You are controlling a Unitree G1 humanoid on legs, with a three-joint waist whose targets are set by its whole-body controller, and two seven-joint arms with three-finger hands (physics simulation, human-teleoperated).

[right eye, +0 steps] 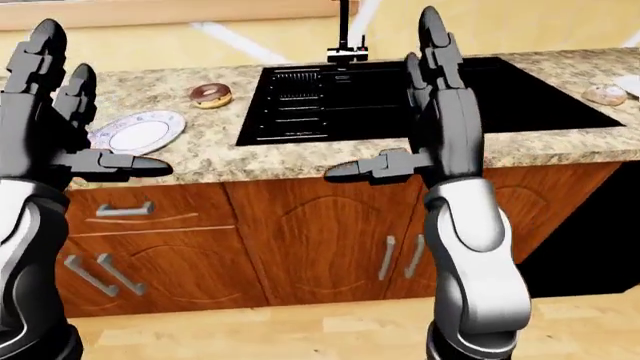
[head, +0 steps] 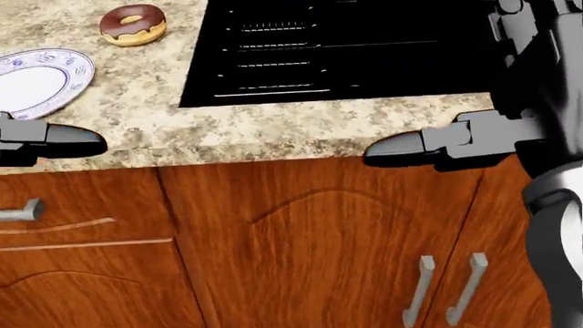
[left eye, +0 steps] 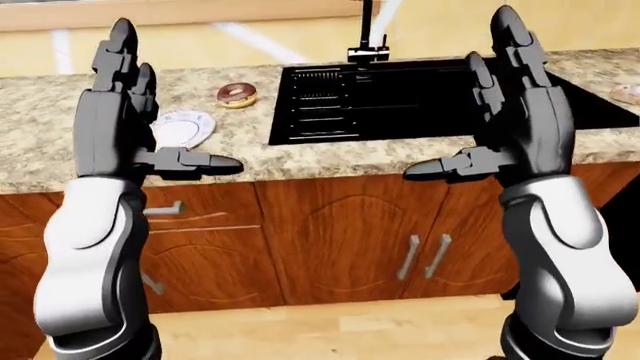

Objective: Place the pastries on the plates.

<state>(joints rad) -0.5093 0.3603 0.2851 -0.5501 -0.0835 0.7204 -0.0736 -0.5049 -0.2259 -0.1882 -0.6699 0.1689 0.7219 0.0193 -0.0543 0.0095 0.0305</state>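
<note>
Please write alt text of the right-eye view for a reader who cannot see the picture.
Two grey robot hands, left hand and right hand, are raised open and empty before a speckled granite counter with a black sink. On the counter lie a chocolate-glazed doughnut beside a white blue-rimmed plate, and a pale pastry at far right.

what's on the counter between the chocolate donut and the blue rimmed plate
Nothing. In the head view only bare speckled countertop separates the chocolate donut from the blue-rimmed plate; they lie close together but apart.
</note>
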